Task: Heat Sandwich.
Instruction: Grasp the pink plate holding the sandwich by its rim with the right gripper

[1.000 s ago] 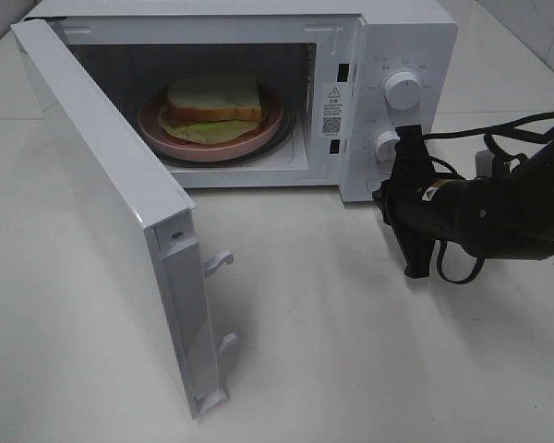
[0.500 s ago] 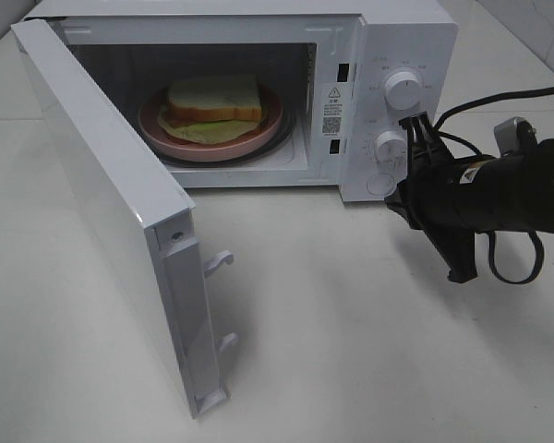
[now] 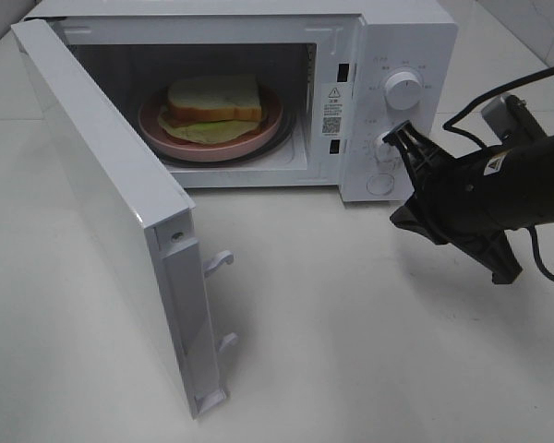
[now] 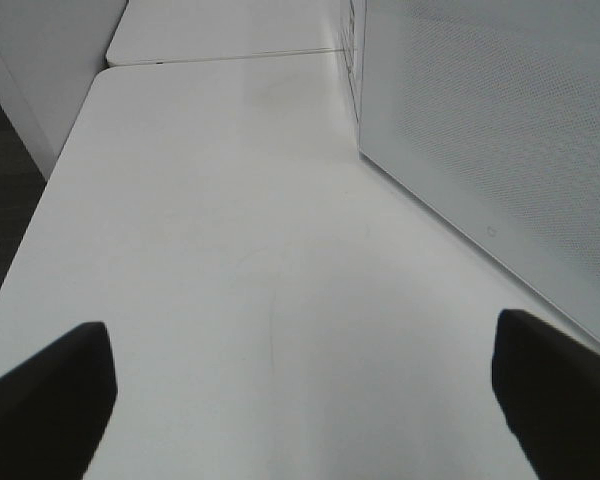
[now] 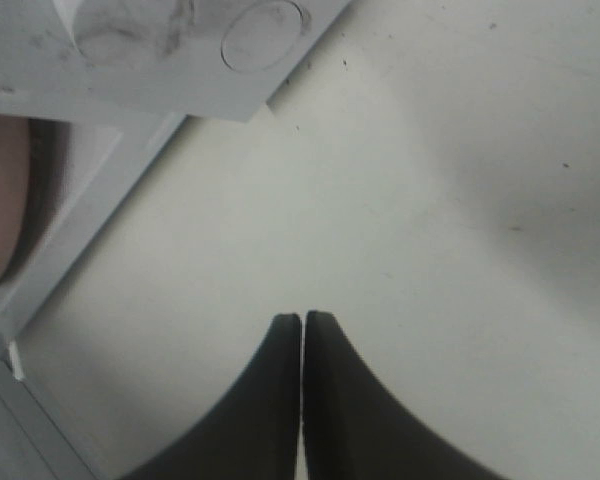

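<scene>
lying inside the microwave, sandwich sits apart from right gripper.

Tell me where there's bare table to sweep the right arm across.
Bare table runs from the open door to the right gripper, in front of the microwave. Crowded: the cavity, filled by plate and sandwich.

White-bread sandwich flat on pink plate.

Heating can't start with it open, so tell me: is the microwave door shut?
No, the microwave door stands wide open, leaving the sandwich on its pink plate visible inside.
</scene>
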Controlling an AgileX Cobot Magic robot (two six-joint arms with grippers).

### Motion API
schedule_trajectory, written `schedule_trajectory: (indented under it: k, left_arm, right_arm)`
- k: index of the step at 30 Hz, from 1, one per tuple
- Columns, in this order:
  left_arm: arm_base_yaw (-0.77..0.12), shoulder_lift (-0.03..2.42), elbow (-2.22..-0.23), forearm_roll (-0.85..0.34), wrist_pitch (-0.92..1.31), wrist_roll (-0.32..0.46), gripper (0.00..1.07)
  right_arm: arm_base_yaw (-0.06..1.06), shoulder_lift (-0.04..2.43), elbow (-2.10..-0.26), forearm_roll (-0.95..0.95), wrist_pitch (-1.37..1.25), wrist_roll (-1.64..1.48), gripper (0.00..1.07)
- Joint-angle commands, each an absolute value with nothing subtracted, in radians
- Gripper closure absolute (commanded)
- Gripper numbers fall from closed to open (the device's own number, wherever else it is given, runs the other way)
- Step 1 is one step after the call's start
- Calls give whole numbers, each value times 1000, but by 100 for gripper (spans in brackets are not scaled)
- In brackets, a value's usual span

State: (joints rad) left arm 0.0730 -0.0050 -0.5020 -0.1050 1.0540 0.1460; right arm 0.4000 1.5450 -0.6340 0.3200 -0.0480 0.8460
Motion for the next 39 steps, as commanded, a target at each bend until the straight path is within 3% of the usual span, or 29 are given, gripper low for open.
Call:
schedule_trajectory:
  k: [1,15,21,39]
  left_arm:
    - [78,-26,-502,-108,1043,139,11]
    - [78,-26,-502,-108,1043,139,11]
    - [78,-26,-502,-108,1043,139,11]
    - [78,-26,-502,-108,1043,139,11]
  right_arm:
    - [400,1533,-634,313,8,784,102]
    - [400,1531,-777,294,394,395,100]
    - [398,1531,-845,293,582,49,98]
    - [398,1531,-917,188,745,-867,95]
